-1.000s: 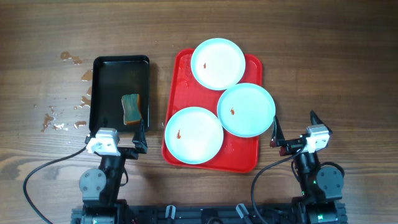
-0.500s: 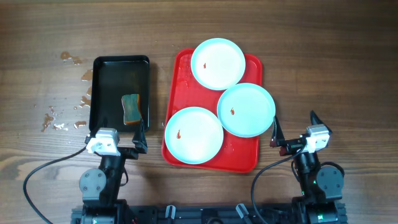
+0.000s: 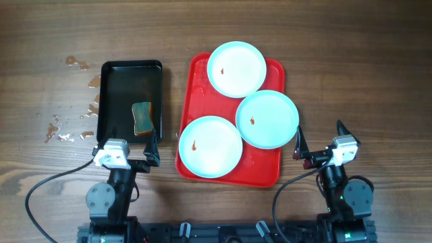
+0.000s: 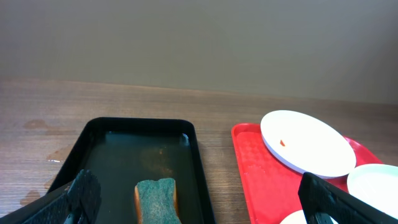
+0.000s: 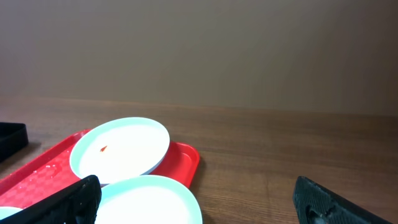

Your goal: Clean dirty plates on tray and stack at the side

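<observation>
Left gripper (image 3: 128, 146): jaws spread wide, holding nothing, low over the table (image 3: 351, 47) at the near end of the black tray (image 3: 131, 64). A sponge (image 3: 142, 118) lies in that tray just ahead of it. Right gripper (image 3: 319, 140): likewise spread and empty, beside the near right corner of the red tray (image 3: 196, 94). All three plates (image 3: 210, 146) lie on the red tray, each with a small reddish spot; the far one (image 3: 236, 69) and right one (image 3: 267, 119) overhang its edges. Wet patches (image 3: 71, 115) mark the table to the left.
</observation>
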